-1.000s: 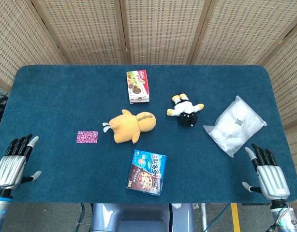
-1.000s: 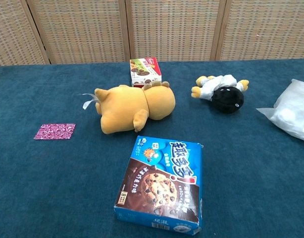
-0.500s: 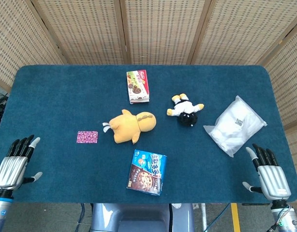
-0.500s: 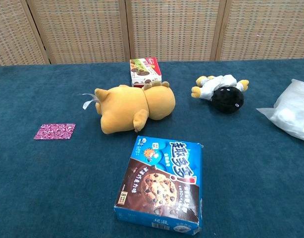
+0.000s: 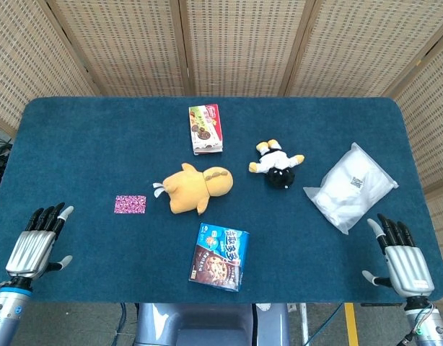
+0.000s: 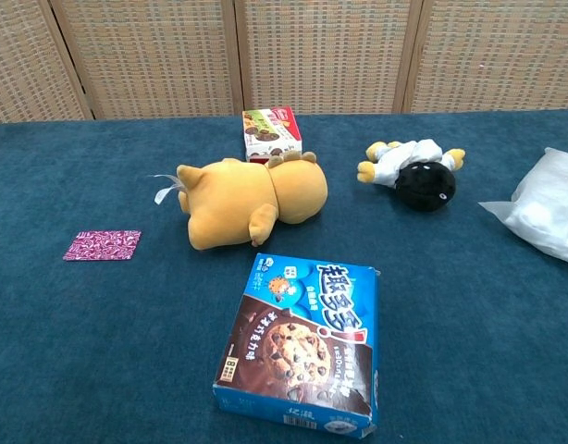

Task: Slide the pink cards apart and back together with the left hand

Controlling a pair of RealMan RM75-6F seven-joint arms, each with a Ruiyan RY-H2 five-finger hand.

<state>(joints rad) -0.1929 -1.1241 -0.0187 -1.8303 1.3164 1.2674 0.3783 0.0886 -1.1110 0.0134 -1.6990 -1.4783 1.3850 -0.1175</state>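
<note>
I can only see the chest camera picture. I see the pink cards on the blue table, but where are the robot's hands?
Observer: The head view shows both. The left hand is at the near left edge of the table, fingers apart, holding nothing.
Child: Is it touching the pink cards?
Observer: No. The pink cards lie apart from it, further in on the table and toward the yellow plush toy.
Child: And the other hand?
Observer: The right hand is at the near right edge, open too, just in front of the white plastic bag.
</note>
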